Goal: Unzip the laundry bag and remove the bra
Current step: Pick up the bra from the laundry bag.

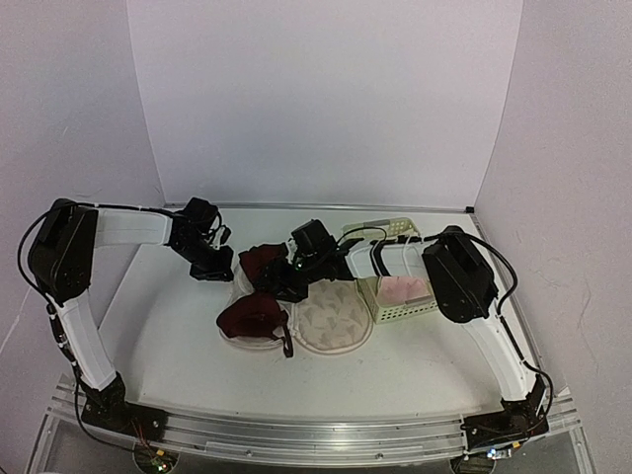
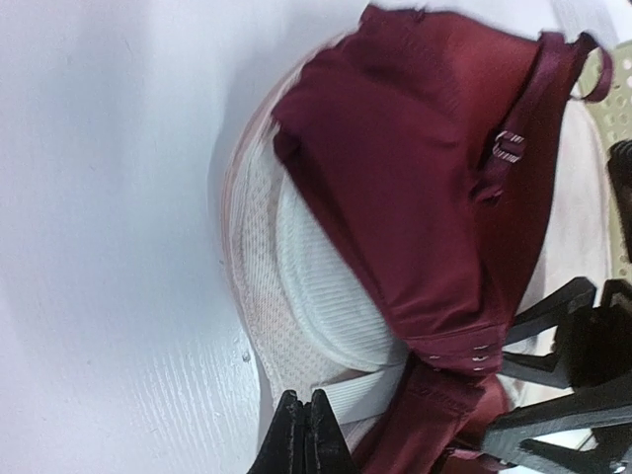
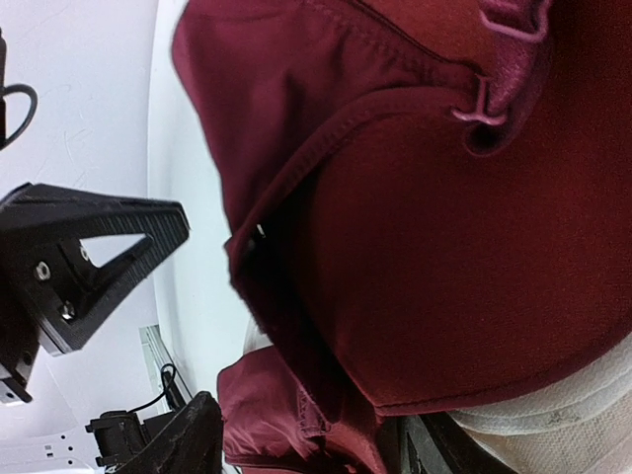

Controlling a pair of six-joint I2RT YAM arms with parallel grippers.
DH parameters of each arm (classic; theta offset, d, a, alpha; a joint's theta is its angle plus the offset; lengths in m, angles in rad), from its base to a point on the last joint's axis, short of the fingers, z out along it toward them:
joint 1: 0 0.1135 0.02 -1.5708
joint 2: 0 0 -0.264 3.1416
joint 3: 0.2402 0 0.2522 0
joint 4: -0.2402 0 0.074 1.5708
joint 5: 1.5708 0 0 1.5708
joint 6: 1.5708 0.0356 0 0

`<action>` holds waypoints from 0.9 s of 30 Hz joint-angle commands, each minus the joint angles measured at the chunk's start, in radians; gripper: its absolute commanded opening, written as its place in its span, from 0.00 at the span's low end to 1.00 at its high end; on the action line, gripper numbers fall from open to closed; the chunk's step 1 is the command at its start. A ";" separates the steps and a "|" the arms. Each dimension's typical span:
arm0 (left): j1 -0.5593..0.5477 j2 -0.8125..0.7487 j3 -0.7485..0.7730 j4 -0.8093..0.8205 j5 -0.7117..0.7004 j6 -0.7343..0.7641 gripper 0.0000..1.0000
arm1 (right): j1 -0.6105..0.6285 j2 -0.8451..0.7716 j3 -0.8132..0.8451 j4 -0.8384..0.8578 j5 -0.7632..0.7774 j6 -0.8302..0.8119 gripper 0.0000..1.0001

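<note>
The laundry bag (image 1: pixel 331 321) lies open in the middle of the table, with its pale mesh inside (image 2: pixel 296 267) showing. The maroon bra (image 1: pixel 252 316) lies partly in it, one cup raised at the far side. The bra covers the right part of the left wrist view (image 2: pixel 415 168) and fills the right wrist view (image 3: pixel 444 247). My left gripper (image 1: pixel 212 262) sits at the bag's far left edge, its fingertips (image 2: pixel 301 434) pressed together on the bag's pale rim. My right gripper (image 1: pixel 284 281) is over the bag's middle, and bra fabric lies between its fingers (image 3: pixel 316 444).
A pale green mesh basket (image 1: pixel 400 281) holding something pink stands right of the bag, close to the right arm. White walls stand at the back and both sides. The right gripper's black frame (image 2: pixel 583 375) is near the left fingers.
</note>
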 commanded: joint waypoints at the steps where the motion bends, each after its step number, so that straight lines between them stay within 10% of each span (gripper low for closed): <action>1: -0.004 0.033 -0.025 0.005 0.016 0.030 0.00 | 0.009 0.014 0.039 0.034 0.011 0.005 0.61; 27: -0.004 0.102 -0.093 0.064 0.080 0.043 0.00 | 0.028 0.117 0.129 0.061 -0.032 0.046 0.25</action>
